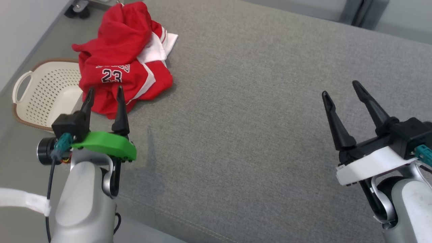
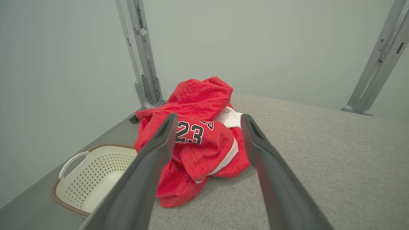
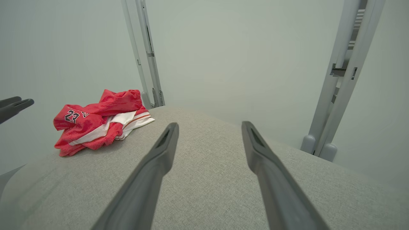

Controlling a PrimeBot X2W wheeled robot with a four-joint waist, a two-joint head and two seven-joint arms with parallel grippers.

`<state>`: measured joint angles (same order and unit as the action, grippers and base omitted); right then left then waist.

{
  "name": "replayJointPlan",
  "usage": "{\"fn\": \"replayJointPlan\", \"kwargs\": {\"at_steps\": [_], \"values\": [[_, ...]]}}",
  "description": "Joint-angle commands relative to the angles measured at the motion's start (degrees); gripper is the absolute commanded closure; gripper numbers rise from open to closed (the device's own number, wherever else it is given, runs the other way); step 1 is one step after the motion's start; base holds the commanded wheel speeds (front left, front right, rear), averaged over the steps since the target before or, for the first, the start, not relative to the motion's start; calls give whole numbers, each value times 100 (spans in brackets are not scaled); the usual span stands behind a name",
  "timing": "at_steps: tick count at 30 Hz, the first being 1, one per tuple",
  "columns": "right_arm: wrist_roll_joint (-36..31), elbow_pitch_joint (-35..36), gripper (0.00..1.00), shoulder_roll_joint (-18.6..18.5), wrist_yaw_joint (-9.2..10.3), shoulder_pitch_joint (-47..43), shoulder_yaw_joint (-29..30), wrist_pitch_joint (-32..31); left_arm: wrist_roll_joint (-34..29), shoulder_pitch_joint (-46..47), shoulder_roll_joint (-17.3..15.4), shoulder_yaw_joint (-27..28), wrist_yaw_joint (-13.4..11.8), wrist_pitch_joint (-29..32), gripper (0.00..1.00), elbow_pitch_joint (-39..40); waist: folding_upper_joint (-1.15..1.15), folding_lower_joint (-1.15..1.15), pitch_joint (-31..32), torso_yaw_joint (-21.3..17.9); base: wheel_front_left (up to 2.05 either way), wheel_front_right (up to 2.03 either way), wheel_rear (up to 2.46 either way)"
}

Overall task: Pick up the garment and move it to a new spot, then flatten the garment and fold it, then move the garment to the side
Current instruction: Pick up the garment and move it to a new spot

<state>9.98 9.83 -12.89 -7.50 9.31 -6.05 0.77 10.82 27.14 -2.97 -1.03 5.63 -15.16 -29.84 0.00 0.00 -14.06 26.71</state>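
The garment [image 1: 125, 57] is a red jersey with white trim and the number 23, crumpled in a heap at the far left corner of the grey padded surface [image 1: 256, 128]. My left gripper [image 1: 104, 94] is open just in front of the heap's near edge, fingers pointing at it, nothing between them. In the left wrist view the garment [image 2: 198, 140] lies straight ahead between the open left gripper [image 2: 209, 119] fingers. My right gripper [image 1: 341, 88] is open over bare surface at the right, far from the garment [image 3: 99, 123], and my right gripper [image 3: 209, 126] holds nothing.
A cream perforated basket [image 1: 44, 94] with a brown rim sits on the floor left of the surface, beside the garment; the basket [image 2: 96, 172] is close to the surface's left edge. Grey metal posts [image 3: 342, 80] stand behind the surface. A caster wheel [image 1: 77, 10] is at the far left.
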Motion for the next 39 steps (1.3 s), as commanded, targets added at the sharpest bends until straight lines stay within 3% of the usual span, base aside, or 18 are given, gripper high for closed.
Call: {"fn": "replayJointPlan", "kwargs": {"at_steps": [1,8,13,14,15,16,20,27,33,39], "values": [[30,89,0,-84,2,124,20,-63,114,351,-20,28,38,11,0,-363,0,0,-770,-423,0,0,0],[101,231,0,-268,2,315,22,-113,485,1598,-289,130,142,159,0,-2321,0,0,-1210,-709,0,0,0],[112,207,0,-307,2,352,59,-85,704,2096,-491,207,175,124,0,-3132,0,0,-1268,-791,0,0,0],[110,203,0,-311,2,358,80,-79,744,2160,-537,216,174,97,7,-3246,0,0,-1267,-800,0,0,0],[109,196,0,-317,2,360,93,-71,770,2202,-576,227,174,80,62,-3302,0,0,-1262,-804,0,0,0],[111,188,0,-318,2,361,107,-71,802,2229,-601,239,178,49,100,-3366,0,0,-1252,-808,0,0,0],[79,165,0,-304,2,357,202,-5,857,2249,-798,376,181,-15,100,-3163,0,0,-1164,-817,0,0,0],[52,48,0,-152,2,247,299,180,577,1351,-862,921,37,2,100,-1346,0,0,-665,-940,0,0,0],[71,-141,0,69,2,43,290,354,180,399,-752,1168,21,0,100,84,0,0,-4,-1157,0,0,0],[77,-216,0,336,2,-286,422,460,-125,-446,-441,833,65,0,100,1129,0,0,512,-1403,0,0,0]]}}
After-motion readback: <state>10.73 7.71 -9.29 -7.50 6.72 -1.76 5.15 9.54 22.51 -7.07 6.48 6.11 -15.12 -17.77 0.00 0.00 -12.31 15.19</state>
